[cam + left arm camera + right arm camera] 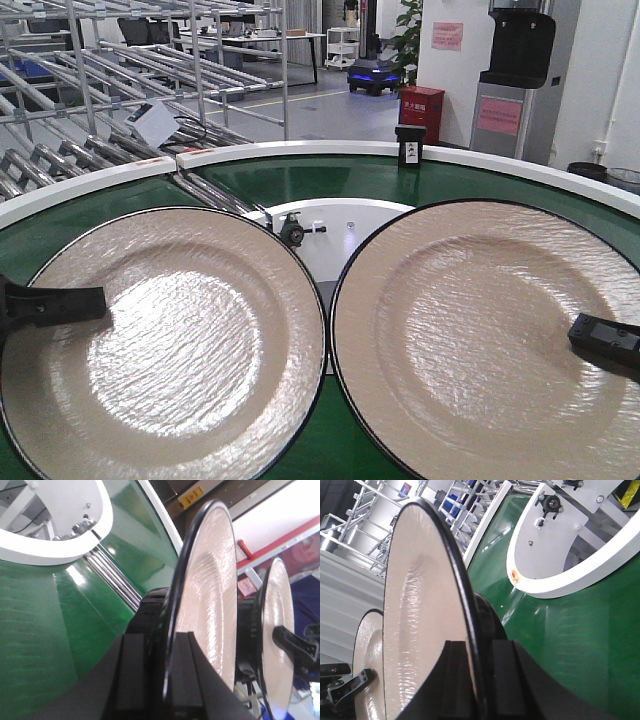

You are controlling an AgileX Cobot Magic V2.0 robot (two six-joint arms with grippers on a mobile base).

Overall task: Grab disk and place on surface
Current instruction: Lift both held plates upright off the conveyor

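Two big beige disks with black rims hang side by side above the green conveyor belt [330, 180]. My left gripper [55, 303] is shut on the outer edge of the left disk [170, 340]. In the left wrist view that disk's rim [212, 580] runs between the jaws of the left gripper [161, 640]. My right gripper [605, 338] is shut on the right edge of the right disk [480, 340]. The right wrist view shows the right gripper [477, 647] clamped on that disk [420, 610]. The two rims nearly touch in the middle. The surface is in view.
A white hub [340, 235] with a small roller sits inside the belt ring. A small black device [410, 145] stands on the belt's far white rim. Metal roller racks [120, 90] fill the back left, and a red box [421, 110] stands behind.
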